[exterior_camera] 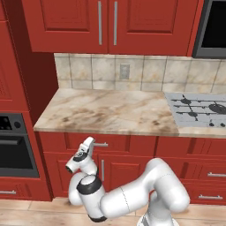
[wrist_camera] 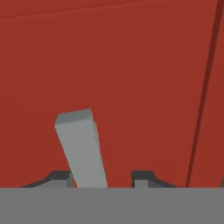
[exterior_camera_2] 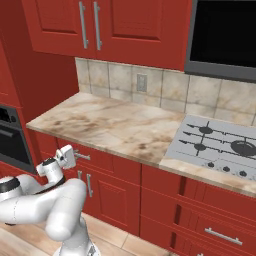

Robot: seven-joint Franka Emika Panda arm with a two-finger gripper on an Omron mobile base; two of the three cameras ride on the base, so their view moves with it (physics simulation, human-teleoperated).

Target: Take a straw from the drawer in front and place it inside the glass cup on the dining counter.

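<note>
The red drawer (exterior_camera: 123,143) sits shut under the marbled worktop, and its front (wrist_camera: 131,65) is close up in the hand view. My gripper (exterior_camera: 90,142) is at the left end of its silver bar handle (exterior_camera: 101,144). Seen from the right base, the gripper (exterior_camera_2: 67,156) meets the handle (exterior_camera_2: 83,157) the same way. Along the hand, the grey handle (wrist_camera: 81,146) stands between my two fingertips (wrist_camera: 61,177), against the left one, with a gap to the right one. The gripper (wrist_camera: 103,177) is partly closed around it. The straw, glass cup and dining counter are out of view.
A marbled worktop (exterior_camera: 110,110) with a gas hob (exterior_camera: 198,108) runs above the drawer. Red cabinet doors (exterior_camera: 119,172) are below it, narrower drawers (exterior_camera_2: 210,225) lie to the right, and a dark oven (exterior_camera: 13,145) is on the left. Upper cabinets (exterior_camera: 106,22) hang overhead.
</note>
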